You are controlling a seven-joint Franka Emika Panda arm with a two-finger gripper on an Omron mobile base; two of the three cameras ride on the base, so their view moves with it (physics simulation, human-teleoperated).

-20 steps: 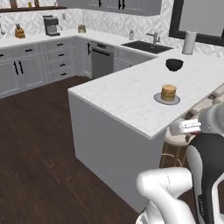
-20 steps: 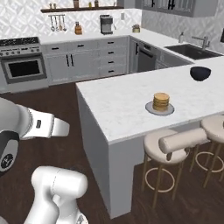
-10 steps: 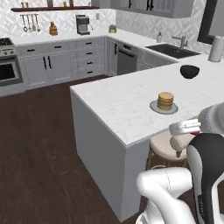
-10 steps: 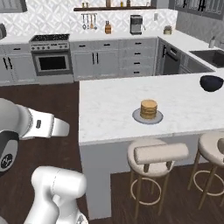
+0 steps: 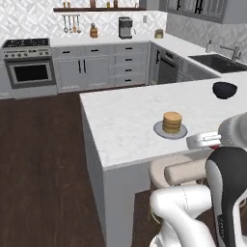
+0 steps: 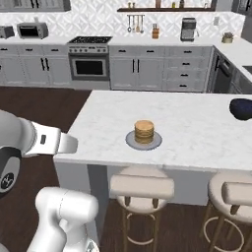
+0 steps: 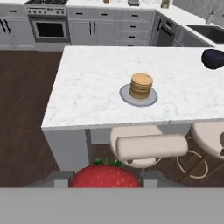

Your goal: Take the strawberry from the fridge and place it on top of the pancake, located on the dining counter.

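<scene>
- The gripper (image 7: 105, 178) holds the strawberry (image 7: 105, 176) between its fingers, short of the dining counter (image 7: 92, 92).
- The pancake (image 7: 141, 86) stack sits on its grey plate (image 7: 127, 97), above a cushioned stool (image 7: 146, 145).

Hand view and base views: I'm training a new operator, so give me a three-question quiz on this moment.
1. True or false: the strawberry sits between the gripper's fingertips.
2. What does the pancake stack rest on? A) bare counter B) a grey plate C) a stool
3. Name the dark item near the dining counter's far right end.

Key:
1. True.
2. B, the plate.
3. A dark bowl.
</scene>
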